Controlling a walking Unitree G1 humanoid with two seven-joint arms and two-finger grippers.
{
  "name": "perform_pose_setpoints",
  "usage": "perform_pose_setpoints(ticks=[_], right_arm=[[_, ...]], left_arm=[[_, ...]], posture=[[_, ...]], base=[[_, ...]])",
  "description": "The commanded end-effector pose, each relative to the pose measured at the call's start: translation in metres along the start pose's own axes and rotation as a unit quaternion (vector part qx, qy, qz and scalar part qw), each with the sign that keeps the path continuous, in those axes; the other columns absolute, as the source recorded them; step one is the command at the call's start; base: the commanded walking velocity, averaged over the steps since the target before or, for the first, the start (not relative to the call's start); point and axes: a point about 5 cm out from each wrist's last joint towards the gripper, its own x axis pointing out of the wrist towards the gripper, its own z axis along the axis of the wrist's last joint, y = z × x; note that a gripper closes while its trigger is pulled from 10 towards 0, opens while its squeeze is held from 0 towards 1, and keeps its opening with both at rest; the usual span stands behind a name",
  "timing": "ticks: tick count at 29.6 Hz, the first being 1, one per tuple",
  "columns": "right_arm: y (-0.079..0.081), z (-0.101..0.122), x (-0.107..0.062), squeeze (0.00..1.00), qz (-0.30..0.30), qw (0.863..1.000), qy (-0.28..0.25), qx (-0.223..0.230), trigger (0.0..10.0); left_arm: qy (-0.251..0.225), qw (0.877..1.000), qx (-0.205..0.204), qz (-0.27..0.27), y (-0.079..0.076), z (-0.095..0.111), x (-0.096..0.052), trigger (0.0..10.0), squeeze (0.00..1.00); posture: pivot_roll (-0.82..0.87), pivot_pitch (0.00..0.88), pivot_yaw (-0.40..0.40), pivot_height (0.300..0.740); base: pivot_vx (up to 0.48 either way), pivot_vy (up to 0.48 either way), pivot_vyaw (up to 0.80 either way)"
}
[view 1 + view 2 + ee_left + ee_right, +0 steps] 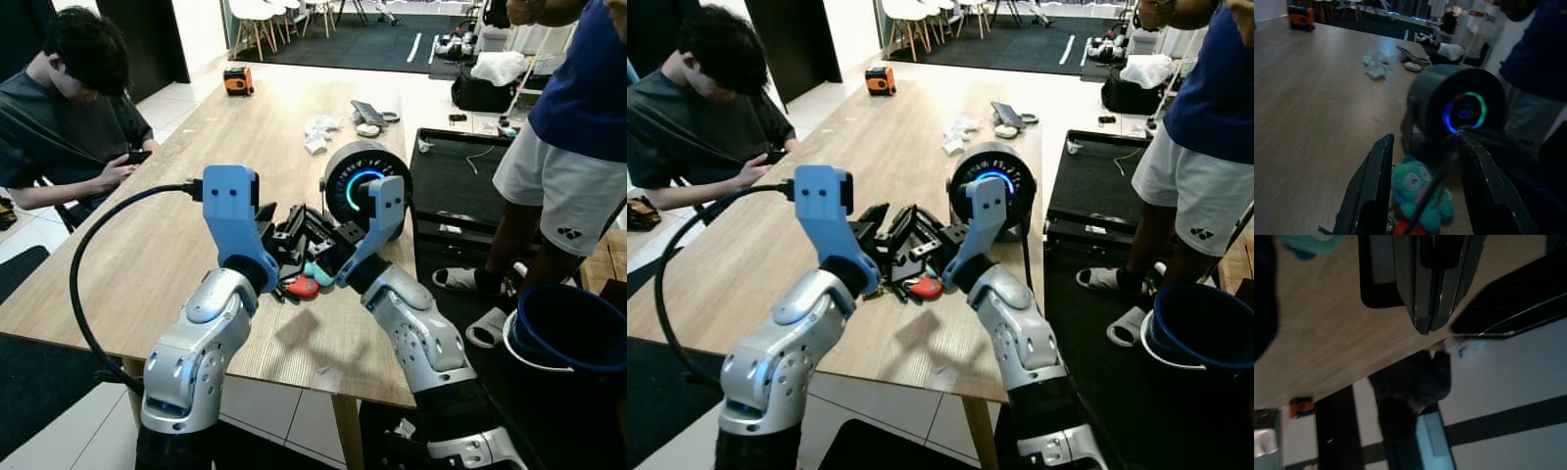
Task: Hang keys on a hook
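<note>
The keys lie on the wooden table as a bunch with a teal plush charm and a red tag. My left gripper hangs well above them, open, its two black fingers clear of the charm. My right gripper comes in from the other side, high over the table beside the bunch, its fingers pressed together with nothing visible between them. A thin dark strip crosses the charm in the left wrist view. Behind the keys stands a black round device with a glowing blue-green ring.
A person sits at the table's left side with a phone. Another person stands at the right, by an open black case and a blue bucket. Crumpled paper and an orange box lie farther back.
</note>
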Motion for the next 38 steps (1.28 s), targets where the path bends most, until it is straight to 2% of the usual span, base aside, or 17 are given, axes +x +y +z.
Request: perform_pose_setpoints(ticks=[1, 7, 9, 14, 15, 17, 21, 25, 30, 35, 38], right_arm=[[-0.002, 0.006, -0.003, 0.00, -0.010, 1.000, -0.015, -0.009, 10.0], [-0.022, 0.011, -0.018, 0.00, -0.055, 0.998, -0.010, -0.030, 10.0], [-0.024, 0.011, -0.020, 0.00, -0.059, 0.998, -0.009, -0.033, 10.0], [-0.029, 0.015, -0.026, 0.00, -0.067, 0.997, -0.010, -0.036, 10.0], [-0.029, 0.016, -0.026, 0.00, -0.067, 0.997, -0.011, -0.033, 10.0], [-0.026, 0.017, -0.025, 0.00, -0.054, 0.998, -0.014, -0.021, 10.0], [-0.023, 0.017, -0.022, 0.00, -0.044, 0.999, -0.013, -0.014, 10.0], [-0.016, 0.017, -0.016, 0.00, -0.029, 0.999, -0.016, 0.002, 10.0], [-0.011, 0.015, -0.013, 0.00, -0.014, 1.000, -0.010, 0.010, 10.0], [-0.006, 0.011, -0.011, 0.00, -0.001, 1.000, -0.002, 0.016, 10.0], [0.000, 0.008, -0.010, 0.00, 0.014, 1.000, 0.005, 0.021, 10.0]], left_arm=[[0.010, 1.000, -0.002, 0.012, 0.009, -0.003, -0.002, 10.0, 0.00], [-0.004, 1.000, -0.021, 0.020, 0.015, 0.004, -0.001, 10.0, 0.00], [-0.005, 1.000, -0.022, 0.020, 0.015, 0.005, -0.001, 10.0, 0.00], [0.006, 1.000, -0.010, -0.011, 0.015, 0.001, -0.002, 10.0, 0.00], [0.014, 0.999, -0.002, -0.031, 0.013, -0.003, -0.003, 10.0, 0.00], [0.028, 0.996, 0.019, -0.082, 0.005, -0.011, -0.008, 10.0, 0.00], [0.026, 0.993, 0.034, -0.111, -0.005, -0.015, -0.010, 10.0, 0.00], [0.014, 0.986, 0.069, -0.151, -0.020, -0.017, -0.011, 10.0, 0.00], [0.006, 0.985, 0.079, -0.151, -0.024, -0.016, -0.008, 10.0, 0.00], [-0.006, 0.987, 0.099, -0.127, -0.022, -0.016, -0.004, 10.0, 0.00], [-0.018, 0.988, 0.120, -0.099, -0.016, -0.015, -0.002, 10.0, 0.00]], posture=[[0.11, 0.163, 0.041, 0.740], [0.10, 0.168, 0.046, 0.740], [0.10, 0.168, 0.046, 0.740], [0.09, 0.171, 0.050, 0.740], [0.09, 0.171, 0.052, 0.740], [0.08, 0.166, 0.054, 0.740], [0.08, 0.164, 0.053, 0.740], [0.08, 0.162, 0.044, 0.740], [0.09, 0.164, 0.038, 0.740], [0.09, 0.163, 0.037, 0.740], [0.09, 0.163, 0.037, 0.740]], base=[[0.000, 0.000, 0.00], [0.000, 0.000, 0.00], [0.000, 0.000, 0.00], [0.000, 0.000, 0.00], [0.000, 0.000, 0.00], [0.000, 0.000, 0.00], [0.000, 0.000, 0.00], [0.000, 0.000, 0.00], [0.000, 0.000, 0.00], [0.000, 0.000, 0.00], [0.000, 0.000, 0.00]])
